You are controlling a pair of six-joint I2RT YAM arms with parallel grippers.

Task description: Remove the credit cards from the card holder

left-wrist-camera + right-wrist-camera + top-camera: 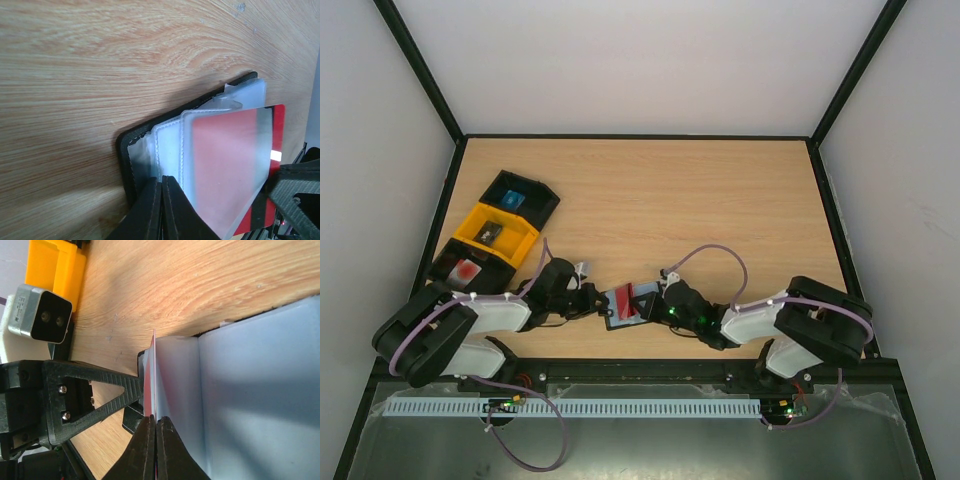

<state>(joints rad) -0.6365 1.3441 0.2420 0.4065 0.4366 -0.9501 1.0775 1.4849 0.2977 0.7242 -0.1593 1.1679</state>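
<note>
Two hands meet at the card holder (pixel 623 303), which lies open on the bench (pixel 700 200) near its front edge. At its one side the left hand (pixel 161 202) is clenched on the holder's edge; the right hand (pixel 154 440) is clenched on a red card (pixel 278 131) sticking partly out of a clear sleeve

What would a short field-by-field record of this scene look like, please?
card holder: lying open between the two grippers
red card: in a clear sleeve of the card holder, one end sticking out
left gripper: shut on the card holder's edge
right gripper: shut on the red card's edge
trays: black, yellow and black in a row at far left, a small item in each
</note>
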